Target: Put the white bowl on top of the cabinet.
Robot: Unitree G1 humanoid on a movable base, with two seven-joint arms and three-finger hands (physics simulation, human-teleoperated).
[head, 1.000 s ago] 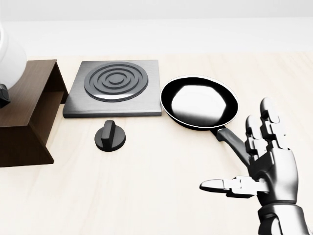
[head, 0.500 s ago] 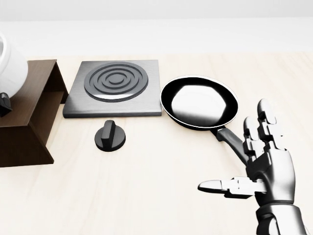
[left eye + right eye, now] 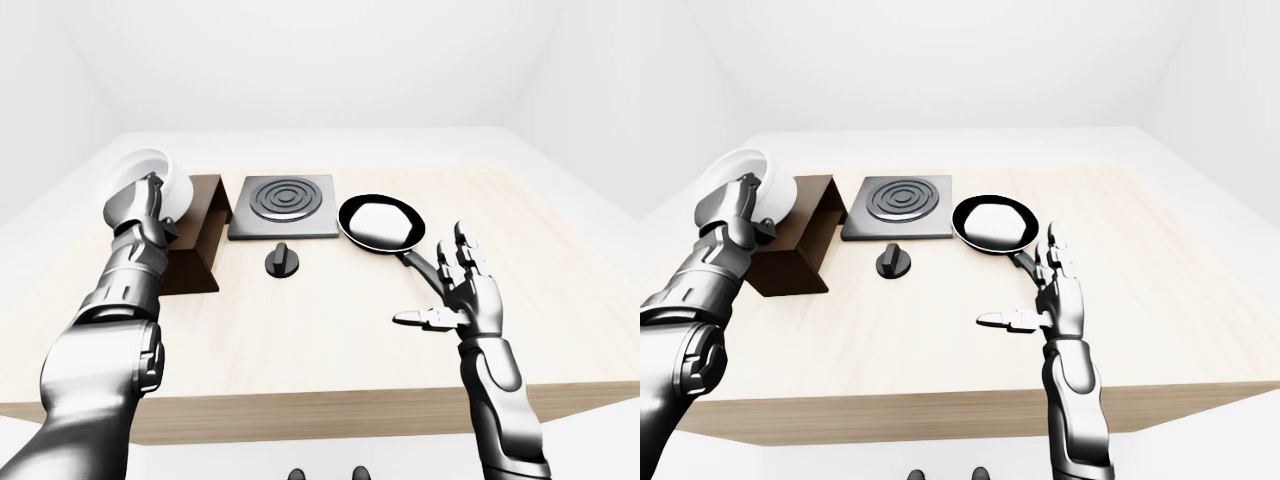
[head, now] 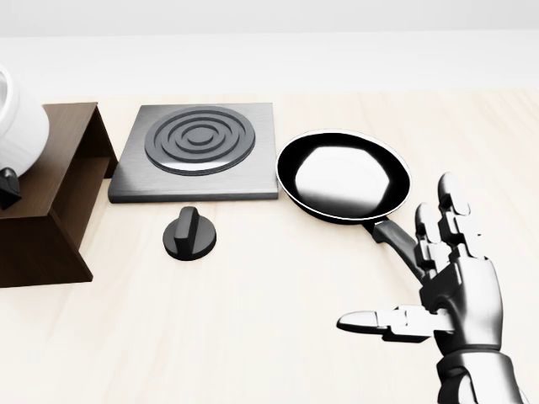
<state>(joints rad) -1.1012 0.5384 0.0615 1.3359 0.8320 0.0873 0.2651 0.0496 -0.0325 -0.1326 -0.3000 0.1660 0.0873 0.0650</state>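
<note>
The left robot hand [image 3: 140, 200] is up at the table's left side, fingers wrapped round the white bowl [image 3: 135, 175], which sits tilted in the grip with its opening turned up and toward the left of the left-eye view. The bowl hangs right over the dark wooden cabinet [image 3: 200, 235], at its left end; from these views I cannot tell whether it touches the cabinet's top or rides just above it. In the head view only a slice of the bowl shows at the left edge, over the cabinet's top.

Over to the right robot hand [image 4: 421, 286]: wide open, holding nothing, fingers pointing up and the thumb stuck out sideways toward the left of the head view. It hovers above the table near the near edge, just by the end of the frying pan's handle, without gripping it.

The black frying pan [image 4: 344, 177] lies flat on the table, handle running toward the right robot hand, its rim just beside the right edge of the square hob plate [image 4: 199, 150]. The hob plate sits toward the far edge of the table [image 3: 330, 340], just right of the cabinet. A black round knob [image 4: 189, 234] rests on the table near the hob's near edge.
</note>
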